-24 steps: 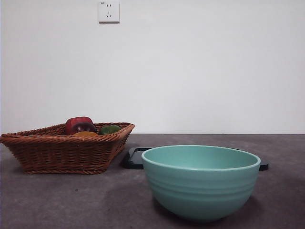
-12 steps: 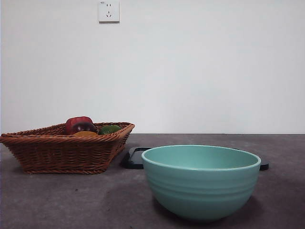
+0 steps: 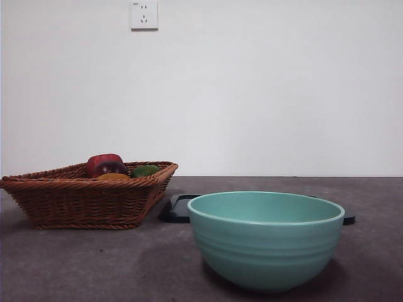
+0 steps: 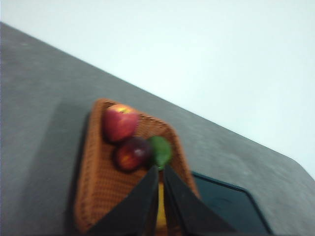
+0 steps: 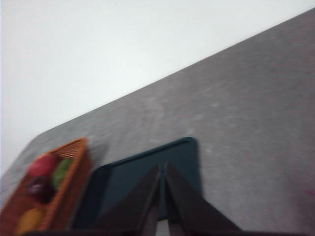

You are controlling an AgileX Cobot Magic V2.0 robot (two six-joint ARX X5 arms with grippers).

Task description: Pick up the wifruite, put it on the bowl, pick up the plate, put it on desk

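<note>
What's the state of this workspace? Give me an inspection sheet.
Surface: desk, dark grey, speckled.
Job's things: wifruite in the basket; bowl upright on the desk; plate flat behind it.
Clutter: red fruit, dark red fruit and green fruit in the basket.
Grippers: left gripper above the basket, right gripper above the plate; both shut, holding nothing.
Cables: nothing seen.
Surroundings: white wall, wall socket.
</note>
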